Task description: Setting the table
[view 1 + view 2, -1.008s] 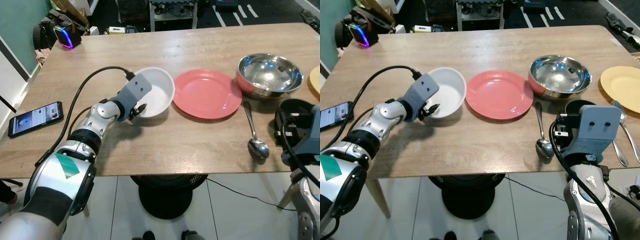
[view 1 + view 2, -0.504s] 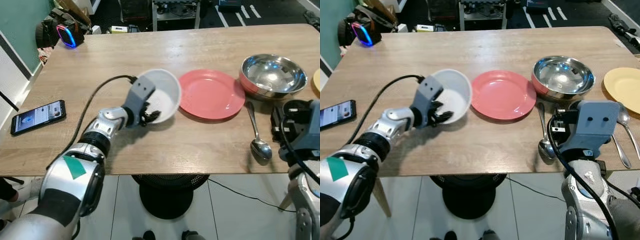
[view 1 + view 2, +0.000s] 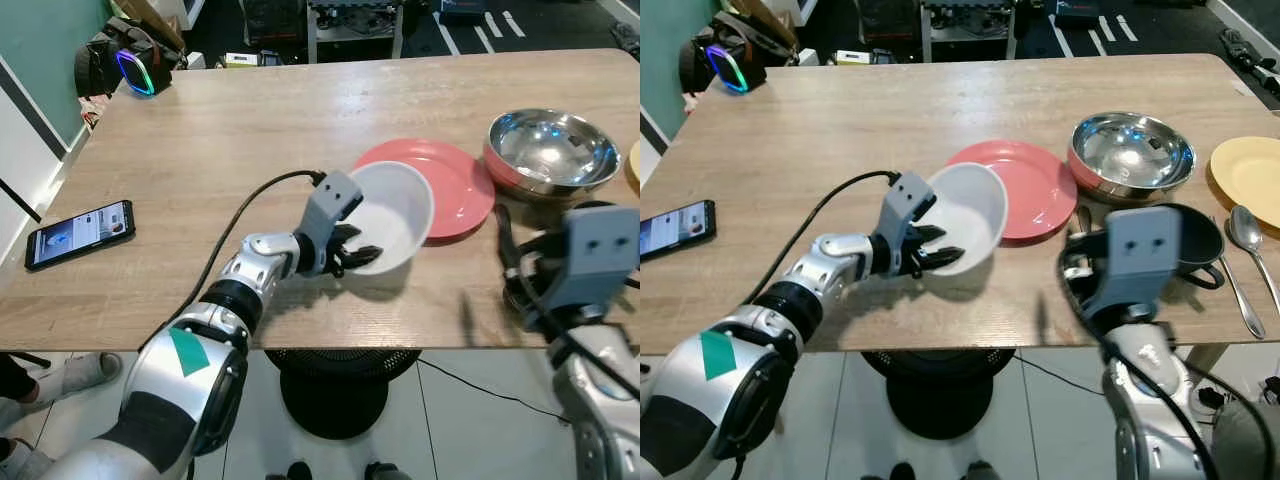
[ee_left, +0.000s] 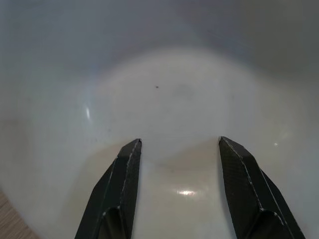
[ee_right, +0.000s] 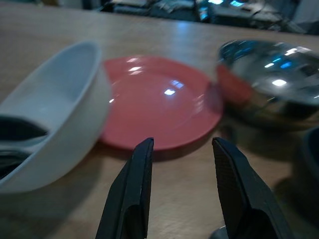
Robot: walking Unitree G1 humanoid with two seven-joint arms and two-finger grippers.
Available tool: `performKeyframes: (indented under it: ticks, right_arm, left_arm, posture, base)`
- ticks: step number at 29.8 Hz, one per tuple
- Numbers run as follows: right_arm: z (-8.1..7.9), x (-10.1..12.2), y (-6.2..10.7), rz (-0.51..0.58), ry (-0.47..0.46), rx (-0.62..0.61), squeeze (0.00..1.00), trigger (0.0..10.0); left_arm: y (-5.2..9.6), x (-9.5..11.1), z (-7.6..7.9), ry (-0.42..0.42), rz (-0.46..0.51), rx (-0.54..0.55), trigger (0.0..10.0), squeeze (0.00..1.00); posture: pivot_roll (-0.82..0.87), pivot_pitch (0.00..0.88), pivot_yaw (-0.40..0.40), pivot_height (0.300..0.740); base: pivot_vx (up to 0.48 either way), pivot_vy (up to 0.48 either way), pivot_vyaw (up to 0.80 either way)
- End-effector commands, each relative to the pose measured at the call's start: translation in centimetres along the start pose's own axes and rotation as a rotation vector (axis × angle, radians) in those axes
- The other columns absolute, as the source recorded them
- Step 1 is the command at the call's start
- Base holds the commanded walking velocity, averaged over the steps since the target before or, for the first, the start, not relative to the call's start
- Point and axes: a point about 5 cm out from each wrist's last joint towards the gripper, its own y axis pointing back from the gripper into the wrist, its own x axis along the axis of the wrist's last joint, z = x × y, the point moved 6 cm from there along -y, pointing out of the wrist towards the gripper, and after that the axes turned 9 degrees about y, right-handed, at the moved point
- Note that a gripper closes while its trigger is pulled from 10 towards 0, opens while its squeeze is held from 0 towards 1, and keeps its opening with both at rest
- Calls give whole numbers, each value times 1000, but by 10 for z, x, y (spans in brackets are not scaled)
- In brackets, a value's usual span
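One white bowl (image 3: pixel 392 215) has shifted over red plate (image 3: pixel 462 180).

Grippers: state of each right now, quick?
Left gripper: open inside the white bowl, which is tilted beside the red plate.
Right gripper: open, holding nothing, pointed at the red plate.

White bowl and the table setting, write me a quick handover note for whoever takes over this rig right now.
Left gripper: open inside the white bowl, not gripping its rim. Bowl is tilted, with its far edge over the near edge of the red plate.
Right gripper: open, empty, low over the table near the plate's right side.
Steel bowl is right of the plate; a yellow plate, spoon and a black item lie further right.
Done: bowl pushed toward the plate.
Left: probably set the bowl on the red plate, then arrange the cutlery.
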Motion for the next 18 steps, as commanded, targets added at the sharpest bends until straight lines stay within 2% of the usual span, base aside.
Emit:
performKeyframes:
  ticks: [1,2,8,11,12,14,18]
  right_arm:
    - [-13,-5,4,-26,-24,68,0,10000]
    - [-23,-2,4,-34,-63,103,0,10000]
    - [-34,6,-2,-33,-135,88,0,10000]
    - [-34,8,-5,-31,-148,63,27,10000]
    - [-26,12,-6,-25,-166,26,1000,10000]
    - [-24,14,-6,-22,-168,19,1000,10000]
    - [-20,25,-6,-5,-239,9,1000,10000]
  left_arm:
    - [0,-34,5,44,-90,-13,10000,0]
    - [-1,-38,6,30,-102,-3,10000,0]
    - [-3,-39,8,37,-100,-4,10000,0]
    - [-4,-39,10,36,-99,-8,10000,0]
    - [-4,-40,10,29,-103,-8,10000,0]
    - [-4,-40,10,25,-105,-6,10000,0]
    - [-4,-41,10,21,-107,-6,10000,0]
  posture:
    - [-306,190,152,740]
    - [-304,188,151,740]
    - [-300,180,153,740]
    - [-301,177,155,740]
    - [-301,174,157,740]
    - [-301,174,157,740]
    - [-304,172,159,740]
  base:
    - [0,0,0]
    - [0,0,0]
    - [0,0,0]
    - [0,0,0]
    - [0,0,0]
    - [0,0,0]
    - [0,0,0]
